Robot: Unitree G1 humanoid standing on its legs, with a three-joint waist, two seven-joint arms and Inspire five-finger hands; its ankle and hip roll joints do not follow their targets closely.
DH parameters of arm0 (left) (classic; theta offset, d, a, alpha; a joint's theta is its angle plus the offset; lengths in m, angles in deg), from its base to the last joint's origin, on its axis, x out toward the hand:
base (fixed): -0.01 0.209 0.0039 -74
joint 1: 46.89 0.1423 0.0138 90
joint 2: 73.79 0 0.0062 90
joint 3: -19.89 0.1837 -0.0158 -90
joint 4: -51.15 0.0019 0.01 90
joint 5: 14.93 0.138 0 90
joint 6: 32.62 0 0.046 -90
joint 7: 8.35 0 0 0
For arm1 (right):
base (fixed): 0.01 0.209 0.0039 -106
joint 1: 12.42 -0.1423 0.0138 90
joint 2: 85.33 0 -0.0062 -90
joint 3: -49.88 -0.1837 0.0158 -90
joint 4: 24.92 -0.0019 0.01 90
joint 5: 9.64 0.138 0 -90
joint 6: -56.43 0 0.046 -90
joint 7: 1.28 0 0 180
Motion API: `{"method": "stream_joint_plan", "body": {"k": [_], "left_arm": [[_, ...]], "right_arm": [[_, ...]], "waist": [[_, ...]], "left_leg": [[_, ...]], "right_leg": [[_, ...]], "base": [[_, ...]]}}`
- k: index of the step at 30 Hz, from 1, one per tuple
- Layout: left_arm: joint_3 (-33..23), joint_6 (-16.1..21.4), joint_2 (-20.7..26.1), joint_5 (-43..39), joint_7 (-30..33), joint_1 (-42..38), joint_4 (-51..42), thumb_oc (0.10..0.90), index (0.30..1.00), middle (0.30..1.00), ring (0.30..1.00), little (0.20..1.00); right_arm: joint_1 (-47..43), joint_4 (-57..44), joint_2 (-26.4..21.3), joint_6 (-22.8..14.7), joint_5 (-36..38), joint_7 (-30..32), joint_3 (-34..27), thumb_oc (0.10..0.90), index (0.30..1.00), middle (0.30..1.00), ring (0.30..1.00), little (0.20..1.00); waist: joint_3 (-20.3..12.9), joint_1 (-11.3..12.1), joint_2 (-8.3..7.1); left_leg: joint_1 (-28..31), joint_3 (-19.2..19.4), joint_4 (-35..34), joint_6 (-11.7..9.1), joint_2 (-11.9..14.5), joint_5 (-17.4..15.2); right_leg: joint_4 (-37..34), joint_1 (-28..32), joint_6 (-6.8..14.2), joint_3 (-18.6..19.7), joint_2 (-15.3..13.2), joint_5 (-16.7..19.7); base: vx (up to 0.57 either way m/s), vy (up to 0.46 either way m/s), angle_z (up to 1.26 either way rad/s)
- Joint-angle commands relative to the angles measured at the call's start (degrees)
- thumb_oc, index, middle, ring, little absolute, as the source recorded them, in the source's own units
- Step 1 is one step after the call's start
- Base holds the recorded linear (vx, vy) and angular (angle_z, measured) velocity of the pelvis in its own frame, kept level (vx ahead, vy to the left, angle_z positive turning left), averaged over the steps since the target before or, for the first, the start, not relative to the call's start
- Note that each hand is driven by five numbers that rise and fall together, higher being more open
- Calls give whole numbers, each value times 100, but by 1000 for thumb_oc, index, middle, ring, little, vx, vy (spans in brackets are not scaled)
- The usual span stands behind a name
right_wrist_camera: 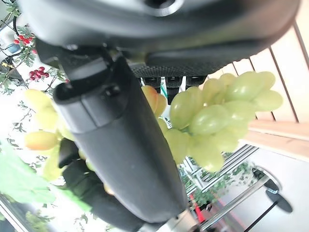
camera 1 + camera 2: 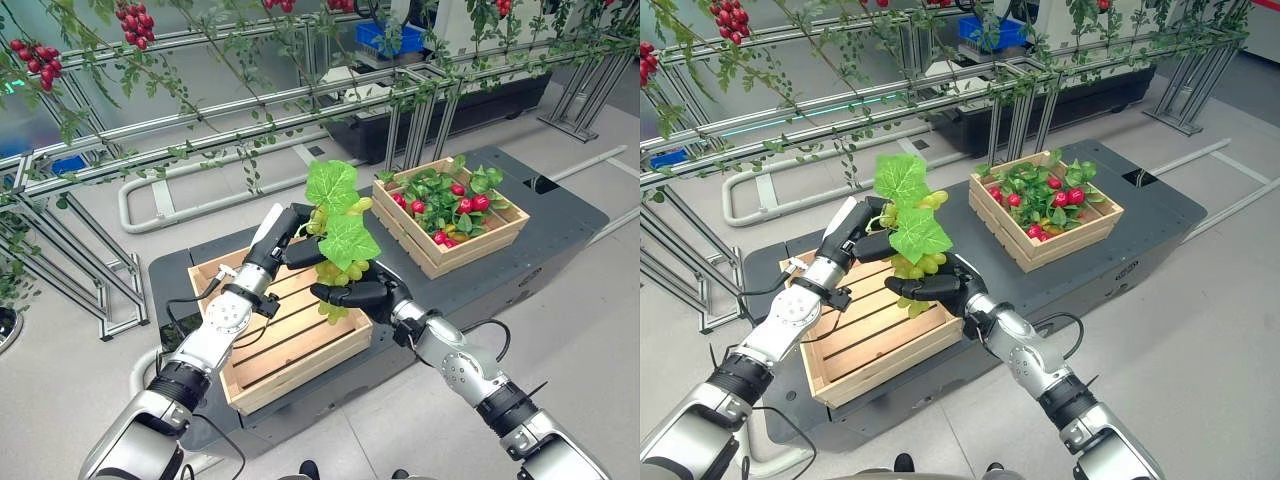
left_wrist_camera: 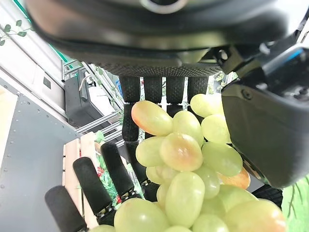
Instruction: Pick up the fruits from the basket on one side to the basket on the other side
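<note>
A bunch of green grapes (image 2: 338,272) with two large green leaves (image 2: 333,185) hangs over the right rim of the near wooden crate (image 2: 290,350), whose slats are bare. My left hand (image 2: 283,243) grips the bunch from the left, fingers and thumb curled round it. From below and the right my right hand (image 2: 360,293) cups it, with thumb and fingers still open. In the left wrist view the grapes (image 3: 183,159) rest against the palm. The far right crate (image 2: 470,250) holds red fruits (image 2: 470,204) among leaves.
Both crates stand on a dark grey platform (image 2: 560,230). Behind it runs a metal frame (image 2: 200,120) hung with leafy vines and red berry clusters (image 2: 38,60). A white tube rail (image 2: 160,200) lies on the floor, and a blue bin (image 2: 385,38) sits far back.
</note>
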Motion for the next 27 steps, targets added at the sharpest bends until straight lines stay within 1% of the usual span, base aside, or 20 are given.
{"method": "stream_joint_plan", "body": {"k": [1,3,5,6,7,10,12,19,20,21,22,24,26,27], "left_arm": [[-176,999,-281,-396,171,-523,353,400,300,300,300,300],[-135,967,-365,-403,198,-544,336,400,300,300,300,300],[-80,939,-483,-436,228,-575,358,400,300,300,300,300],[-48,935,-566,-438,259,-589,388,400,300,300,300,300],[-38,939,-634,-459,260,-574,424,400,300,300,300,300],[-30,916,-713,-440,290,-555,452,400,300,300,300,300],[-38,892,-764,-438,315,-498,494,400,300,300,300,300],[-125,810,-808,-435,408,-411,636,400,300,300,300,300],[-137,787,-806,-451,414,-406,647,417,326,326,326,326],[-162,708,-809,-512,486,-394,674,588,582,582,582,582],[-176,688,-818,-515,524,-383,683,800,900,900,900,900],[-279,606,-874,-450,862,-337,762,800,900,900,900,900],[-354,571,-906,-411,1019,-302,826,800,900,900,900,900],[-414,544,-944,-394,1200,-278,897,800,900,900,900,900]], "right_arm": [[-614,-476,552,-685,802,-416,-399,800,900,900,900,900],[-634,-492,635,-782,989,-449,-399,800,900,900,900,900],[-677,-525,768,-974,1160,-470,-412,800,900,900,900,900],[-703,-544,871,-1096,1166,-446,-428,595,592,592,592,592],[-707,-560,950,-1192,1161,-439,-450,400,300,300,300,300],[-716,-587,1017,-1222,1152,-391,-478,400,300,300,300,300],[-683,-609,1072,-1312,1124,-346,-525,400,300,300,300,300],[-642,-607,1048,-1382,1093,-292,-631,400,300,300,300,300],[-640,-604,1039,-1394,1074,-289,-635,400,300,300,300,300],[-639,-587,1024,-1432,1020,-277,-638,400,300,300,300,300],[-640,-589,1019,-1443,1006,-270,-637,400,300,300,300,300],[-639,-576,1020,-1513,893,-244,-632,400,300,300,300,300],[-642,-567,1004,-1552,813,-208,-641,400,300,300,300,300],[-646,-558,991,-1592,745,-172,-645,400,300,300,300,300]], "waist": [[-719,103,-23],[-723,107,-28],[-735,111,-28],[-740,115,-29],[-746,120,-26],[-758,119,-22],[-765,117,-22],[-769,102,-30],[-769,102,-31],[-769,104,-32],[-770,106,-33],[-769,112,-39],[-771,117,-44],[-770,120,-50]], "left_leg": [[104,-263,8,-329,296,-677],[109,-274,8,-325,294,-681],[115,-277,8,-319,291,-686],[116,-281,8,-315,289,-688],[124,-282,8,-311,290,-693],[126,-280,8,-306,290,-701],[130,-269,8,-299,295,-707],[135,-243,8,-298,306,-702],[135,-243,8,-299,306,-701],[134,-246,8,-301,306,-697],[133,-247,8,-302,307,-696],[127,-251,8,-302,308,-692],[125,-262,8,-302,306,-689],[124,-270,8,-300,305,-688]], "right_leg": [[11,70,-72,-231,-247,-236],[11,78,-72,-231,-245,-238],[11,84,-72,-231,-244,-242],[11,86,-72,-227,-244,-243],[11,92,-69,-229,-244,-247],[11,87,-68,-223,-244,-251],[11,81,-68,-211,-245,-253],[11,72,-65,-180,-249,-244],[11,73,-65,-179,-248,-243],[11,72,-63,-179,-246,-238],[11,71,-63,-181,-247,-237],[11,67,-64,-187,-246,-236],[11,66,-67,-191,-243,-235],[11,64,-69,-193,-240,-236]], "base": [[0,0,0],[0,0,0],[0,0,0],[0,0,0],[0,0,0],[0,0,0],[0,0,0],[0,0,0],[0,0,0],[0,0,0],[0,0,0],[0,0,0],[0,0,0],[0,0,0]]}}
